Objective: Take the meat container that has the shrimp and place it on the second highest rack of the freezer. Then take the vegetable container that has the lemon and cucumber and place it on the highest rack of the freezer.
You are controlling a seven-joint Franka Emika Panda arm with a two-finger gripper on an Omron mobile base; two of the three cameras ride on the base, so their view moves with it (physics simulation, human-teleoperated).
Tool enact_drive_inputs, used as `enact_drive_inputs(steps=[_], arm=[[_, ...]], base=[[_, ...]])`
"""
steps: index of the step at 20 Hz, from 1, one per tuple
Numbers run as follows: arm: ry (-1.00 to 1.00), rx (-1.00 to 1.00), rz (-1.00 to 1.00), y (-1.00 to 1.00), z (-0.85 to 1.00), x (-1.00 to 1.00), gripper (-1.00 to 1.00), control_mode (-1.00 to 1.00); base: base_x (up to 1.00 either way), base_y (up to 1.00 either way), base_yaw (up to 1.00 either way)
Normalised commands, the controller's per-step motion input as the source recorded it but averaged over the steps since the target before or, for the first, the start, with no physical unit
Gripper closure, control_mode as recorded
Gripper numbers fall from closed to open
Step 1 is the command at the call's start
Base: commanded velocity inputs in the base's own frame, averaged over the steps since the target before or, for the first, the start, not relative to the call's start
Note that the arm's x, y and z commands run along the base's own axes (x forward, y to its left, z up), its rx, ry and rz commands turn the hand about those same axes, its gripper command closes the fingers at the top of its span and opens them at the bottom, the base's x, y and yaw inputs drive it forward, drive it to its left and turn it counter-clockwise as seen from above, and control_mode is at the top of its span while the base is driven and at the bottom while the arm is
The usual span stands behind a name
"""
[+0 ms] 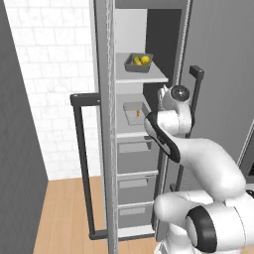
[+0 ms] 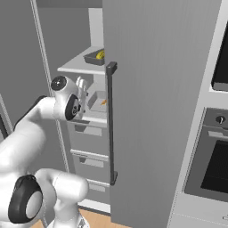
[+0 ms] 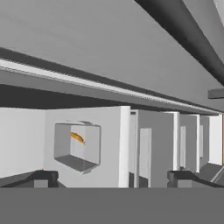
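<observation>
The dark-grey tray of yellow produce (image 1: 138,62) is seen at upper centre on the topmost light-grey shelf (image 1: 149,77), as required. The light-grey tray (image 1: 135,112) with its orange shrimp (image 1: 138,113) is set one shelf lower. The tool (image 3: 111,177) is spread wide and empty.

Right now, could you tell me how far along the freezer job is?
Both placements look done: the meat container with the shrimp sits on the second shelf, and the vegetable container is on the highest rack. The gripper is open and holds nothing. Nothing appears left.

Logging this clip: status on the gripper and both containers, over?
Gripper open, empty, facing the freezer. Meat container with shrimp on second highest rack; vegetable container on highest rack. Nothing in the way.
</observation>
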Motion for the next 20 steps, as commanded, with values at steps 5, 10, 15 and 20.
enact_drive_inputs(steps=[5, 10, 15, 20], arm=[[0.07, 0.0, 0.0, -0.03, 0.11, -1.0, -1.0, -1.0], [0.01, 0.0, 0.04, 0.0, -0.19, -1.0, -1.0, -1.0], [-0.03, 0.0, 0.01, -0.29, 0.05, -0.96, -1.0, -1.0], [-0.06, 0.03, 0.0, -0.29, 0.32, -0.79, -1.0, -1.0]], base=[[0.0, 0.0, 0.0], [0.0, 0.0, 0.0], [0.0, 0.0, 0.0], [0.0, 0.0, 0.0]])
